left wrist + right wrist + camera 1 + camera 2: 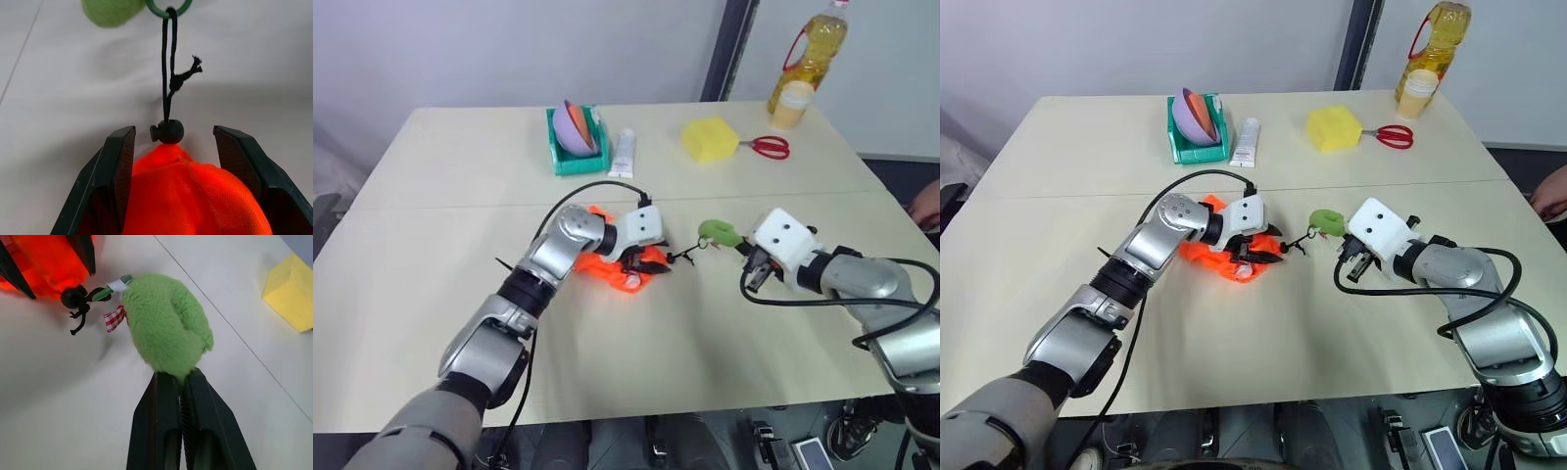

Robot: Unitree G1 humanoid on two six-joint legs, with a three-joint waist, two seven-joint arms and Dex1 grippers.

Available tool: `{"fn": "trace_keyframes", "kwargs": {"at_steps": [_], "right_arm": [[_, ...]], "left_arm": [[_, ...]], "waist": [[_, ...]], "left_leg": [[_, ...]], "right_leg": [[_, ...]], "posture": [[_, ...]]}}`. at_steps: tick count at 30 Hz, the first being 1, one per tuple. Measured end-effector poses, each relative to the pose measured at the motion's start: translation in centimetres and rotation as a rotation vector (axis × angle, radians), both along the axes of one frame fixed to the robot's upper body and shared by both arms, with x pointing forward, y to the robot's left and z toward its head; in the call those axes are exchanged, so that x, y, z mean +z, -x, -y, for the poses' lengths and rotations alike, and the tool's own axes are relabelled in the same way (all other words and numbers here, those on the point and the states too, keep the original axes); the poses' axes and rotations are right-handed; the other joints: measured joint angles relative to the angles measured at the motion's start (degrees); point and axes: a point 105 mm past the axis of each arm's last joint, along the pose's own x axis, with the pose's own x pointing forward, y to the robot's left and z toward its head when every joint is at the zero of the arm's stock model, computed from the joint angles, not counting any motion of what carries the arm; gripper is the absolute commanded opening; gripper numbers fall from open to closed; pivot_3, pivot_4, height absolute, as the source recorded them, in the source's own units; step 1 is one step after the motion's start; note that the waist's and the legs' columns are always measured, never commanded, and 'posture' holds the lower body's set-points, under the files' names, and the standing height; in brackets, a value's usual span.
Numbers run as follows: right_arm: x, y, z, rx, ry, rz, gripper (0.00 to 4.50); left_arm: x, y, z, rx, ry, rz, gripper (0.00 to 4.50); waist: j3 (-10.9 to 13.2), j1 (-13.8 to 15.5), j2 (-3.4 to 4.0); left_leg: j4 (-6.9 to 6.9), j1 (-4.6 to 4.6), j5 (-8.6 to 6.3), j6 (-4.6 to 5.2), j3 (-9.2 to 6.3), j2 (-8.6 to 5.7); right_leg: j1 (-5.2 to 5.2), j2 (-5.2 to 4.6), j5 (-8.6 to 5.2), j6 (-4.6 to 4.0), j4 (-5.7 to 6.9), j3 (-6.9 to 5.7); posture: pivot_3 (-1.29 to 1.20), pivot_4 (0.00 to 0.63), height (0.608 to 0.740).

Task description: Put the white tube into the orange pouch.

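Left wrist view: the orange pouch fills the bottom centre between the left gripper's spread fingers. The right gripper pinches the green charm. Close evenly on the bunched neck, I reckon. I can spot the white tube.

Neon-orange pouch — black cord, fuzzy green charm — red-and-white checked tag
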Motion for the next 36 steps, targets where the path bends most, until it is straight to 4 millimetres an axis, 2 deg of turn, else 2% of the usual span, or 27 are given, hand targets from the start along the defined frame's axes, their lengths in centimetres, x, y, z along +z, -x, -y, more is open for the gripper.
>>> {"fn": "trace_keyframes", "kwargs": {"at_steps": [6, 7, 8, 11, 12, 22, 25, 28, 36], "right_arm": [[0.0, 0.0, 0.0, -0.003, 0.0, -0.003, 0.0], [0.0, 0.1, 0.0, -0.002, 0.0, -0.002, 0.0], [0.0, 0.1, -0.1, -0.002, 0.0, -0.001, 0.0], [0.0, 0.1, -0.1, -0.002, 0.0, -0.002, 0.0], [0.0, 0.1, -0.1, -0.002, 0.0, -0.002, 0.0], [0.0, 0.1, 0.0, -0.004, 0.0, -0.002, 0.0], [0.0, 0.1, 0.0, -0.005, 0.0, -0.001, 0.0], [0.1, 0.0, 0.0, -0.008, 0.0, 0.002, 0.0], [0.0, 0.0, 0.0, -0.009, 0.0, 0.003, 0.0]], "left_arm": [[-0.3, 0.2, 0.0, -0.005, -0.008, -0.025, 2.71], [-0.3, 0.2, 0.0, -0.005, -0.009, -0.029, 2.19], [-0.4, 0.2, 0.0, -0.004, -0.009, -0.031, 1.91], [-0.5, 0.2, -0.1, -0.001, -0.02, -0.026, 0.36], [-0.6, 0.2, -0.1, 0.0, -0.025, -0.025, 0.06], [-1.1, 0.2, 0.0, 0.014, -0.025, -0.045, 0.06], [-1.1, 0.3, 0.0, 0.014, -0.019, -0.06, 0.92], [-1.0, 0.2, 0.0, 0.022, -0.011, -0.065, 2.41], [-0.7, 0.4, 0.4, 0.011, 0.009, -0.068, 2.41]], "waist": [[0.0, 0.0, 0.0], [0.0, 0.0, 0.0], [0.0, 0.0, 0.0], [0.0, 0.0, 0.0], [0.0, 0.0, 0.0], [0.0, 0.0, 0.0], [0.0, 0.01, 0.0], [0.0, 0.01, 0.0], [0.0, 0.01, 0.0]], "left_leg": [[0.0, 0.0, 0.0, 0.0, 0.0, 0.0], [0.0, 0.0, 0.0, 0.0, 0.0, 0.0], [0.0, 0.0, 0.0, 0.0, 0.0, 0.0], [0.0, 0.0, 0.0, 0.0, 0.0, 0.0], [0.0, 0.0, 0.0, 0.0, 0.0, 0.0], [0.01, 0.0, 0.0, 0.0, 0.0, 0.0], [0.01, 0.0, 0.0, 0.0, 0.0, 0.0], [0.01, 0.0, 0.0, 0.0, 0.0, 0.0], [0.01, 0.0, 0.0, 0.0, 0.0, 0.0]], "right_leg": [[0.0, 0.0, 0.0, 0.0, 0.0, 0.0], [0.0, 0.0, 0.0, 0.0, 0.0, 0.0], [0.0, 0.0, 0.0, 0.0, 0.0, 0.0], [0.0, 0.0, 0.0, 0.0, 0.0, 0.0], [0.0, 0.0, 0.0, 0.0, 0.0, 0.0], [0.0, 0.0, 0.0, 0.01, 0.01, 0.0], [0.0, 0.0, 0.01, 0.01, 0.01, 0.0], [0.0, 0.0, 0.01, 0.01, 0.01, 0.0], [0.0, 0.0, 0.01, 0.01, 0.01, 0.01]], "posture": [[0.0, 0.15, 0.726], [0.0, 0.15, 0.726], [0.0, 0.15, 0.726], [0.0, 0.15, 0.726], [0.0, 0.15, 0.726], [0.0, 0.15, 0.726], [0.0, 0.15, 0.726], [0.0, 0.15, 0.726], [0.0, 0.15, 0.726]]}}
